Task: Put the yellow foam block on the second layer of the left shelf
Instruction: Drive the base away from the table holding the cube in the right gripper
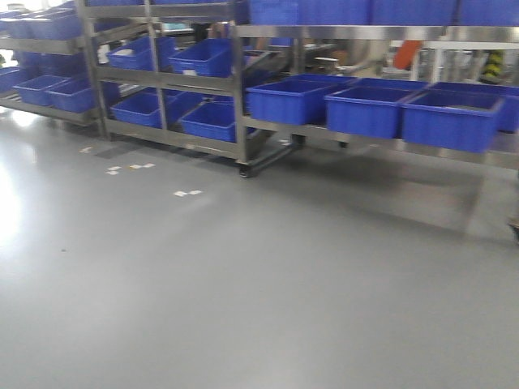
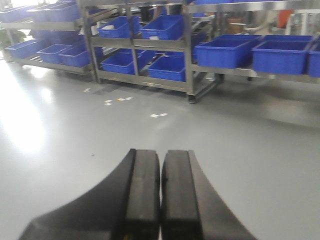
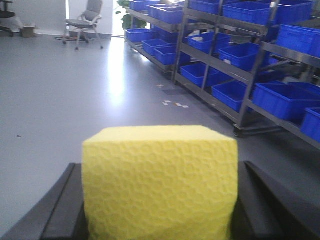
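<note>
The yellow foam block [image 3: 160,182] is pinched between the two dark fingers [image 3: 62,212] of the right end effector [image 3: 160,200]. It fills the lower middle of the right wrist view, with its pitted front face turned to the camera and its top face level. The grey floor [image 3: 60,100] spreads out behind it. The block is well apart from the metal racks [image 3: 240,75] that run along the right side of that view.

The left end effector [image 2: 160,192] holds nothing, and its black pads [image 2: 142,190] are pressed together with only a thin seam between them.

In the front view, a steel rack on castors [image 1: 240,105] stands left of centre with blue bins [image 1: 203,57] on its tiers. A row of larger blue bins [image 1: 369,109] sits on a second rack [image 1: 340,32] to its right. Small white tape marks [image 1: 187,193] lie on the floor before the racks. A grey office chair [image 3: 86,22] stands far back in the right wrist view.
</note>
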{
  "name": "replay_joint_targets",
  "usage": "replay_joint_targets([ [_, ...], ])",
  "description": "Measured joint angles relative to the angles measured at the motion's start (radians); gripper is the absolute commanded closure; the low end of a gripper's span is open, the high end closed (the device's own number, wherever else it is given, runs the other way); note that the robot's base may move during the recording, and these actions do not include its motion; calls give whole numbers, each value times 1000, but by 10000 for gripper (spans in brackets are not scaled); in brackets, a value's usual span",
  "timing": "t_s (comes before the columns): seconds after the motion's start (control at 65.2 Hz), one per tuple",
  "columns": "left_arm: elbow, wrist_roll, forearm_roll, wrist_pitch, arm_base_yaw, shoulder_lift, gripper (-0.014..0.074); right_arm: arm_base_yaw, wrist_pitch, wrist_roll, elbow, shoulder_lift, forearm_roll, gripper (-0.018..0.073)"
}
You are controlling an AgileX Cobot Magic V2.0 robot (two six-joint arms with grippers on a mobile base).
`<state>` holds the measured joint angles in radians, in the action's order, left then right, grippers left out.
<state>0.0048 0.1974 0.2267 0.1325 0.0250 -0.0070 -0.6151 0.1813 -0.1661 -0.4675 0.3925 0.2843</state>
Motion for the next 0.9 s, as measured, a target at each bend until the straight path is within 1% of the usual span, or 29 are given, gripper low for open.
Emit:
replay_joint_targets([
  [0.904, 0, 0, 0, 0, 0, 0, 460, 0, 4, 0, 0, 0, 0, 251],
])
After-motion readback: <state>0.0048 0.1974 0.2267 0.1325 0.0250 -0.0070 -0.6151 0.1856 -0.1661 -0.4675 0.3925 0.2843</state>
